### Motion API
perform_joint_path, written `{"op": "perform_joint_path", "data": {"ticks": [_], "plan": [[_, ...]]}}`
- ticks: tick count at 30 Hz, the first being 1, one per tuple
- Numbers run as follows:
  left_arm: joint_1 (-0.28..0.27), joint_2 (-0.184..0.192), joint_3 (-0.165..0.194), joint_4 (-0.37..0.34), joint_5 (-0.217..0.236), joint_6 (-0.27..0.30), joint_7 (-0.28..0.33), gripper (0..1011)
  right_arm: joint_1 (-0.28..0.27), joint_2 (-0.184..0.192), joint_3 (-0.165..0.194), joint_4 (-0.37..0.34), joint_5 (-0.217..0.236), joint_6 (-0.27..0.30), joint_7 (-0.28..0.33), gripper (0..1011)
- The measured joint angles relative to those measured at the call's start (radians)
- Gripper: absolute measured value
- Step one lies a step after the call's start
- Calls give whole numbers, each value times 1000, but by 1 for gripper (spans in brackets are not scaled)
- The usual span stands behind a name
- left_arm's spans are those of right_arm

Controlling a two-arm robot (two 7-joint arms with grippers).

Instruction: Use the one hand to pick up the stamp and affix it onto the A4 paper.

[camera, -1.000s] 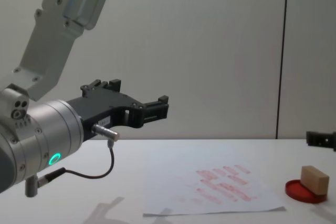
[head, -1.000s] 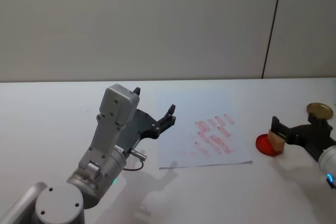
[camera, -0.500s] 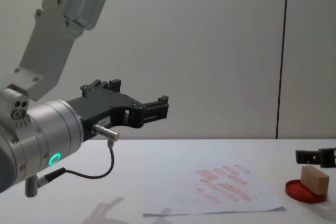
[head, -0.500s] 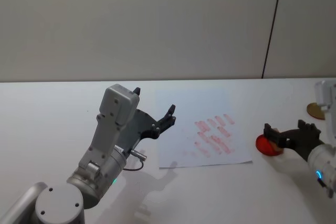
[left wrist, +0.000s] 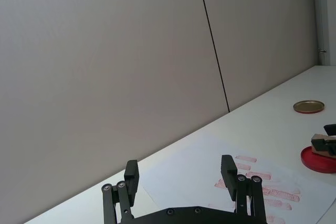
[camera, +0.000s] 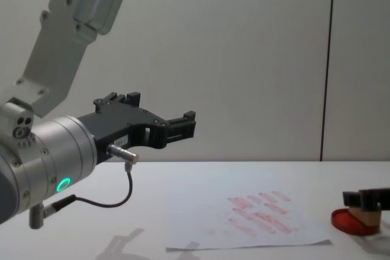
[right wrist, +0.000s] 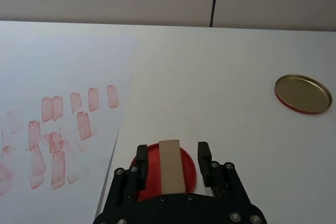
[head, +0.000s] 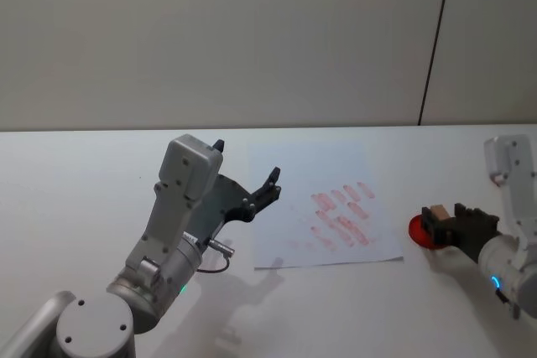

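Right tool [head: 438,224] at lower right of the head frame, level with the stamp [right wrist: 172,166]. Jaws parted, one on each side of the block, gripping nothing as yet. In the right wrist frame, fingers [right wrist: 203,153] flanking the stamp, with a sliver of red ink pad [right wrist: 190,169] showing in the gap on either side, so no contact judged. Long axis of the stamp running straight out from the wrist, parallel to the fingers, with its long faces turned to the pads. Stamp resting on the ink pad, just right of the A4 paper [head: 310,165] on the worktop [head: 84,173]. Coming move judged a plain closing across the short width, then a lift and a carry toward frame left onto the sheet. Left tool [head: 247,163] raised left of centre, wide open and empty, well apart from the stamp.
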Motion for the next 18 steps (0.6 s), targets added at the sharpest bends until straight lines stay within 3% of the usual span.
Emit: {"op": "perform_joint_path", "data": {"ticks": [13,18], "plan": [[0,0,0,0,0,0,0,993,14,-14,-9,28,-19,0,3,222],[0,0,0,0,0,0,0,993,18,-19,-10,36,-24,4,-2,218]]}}
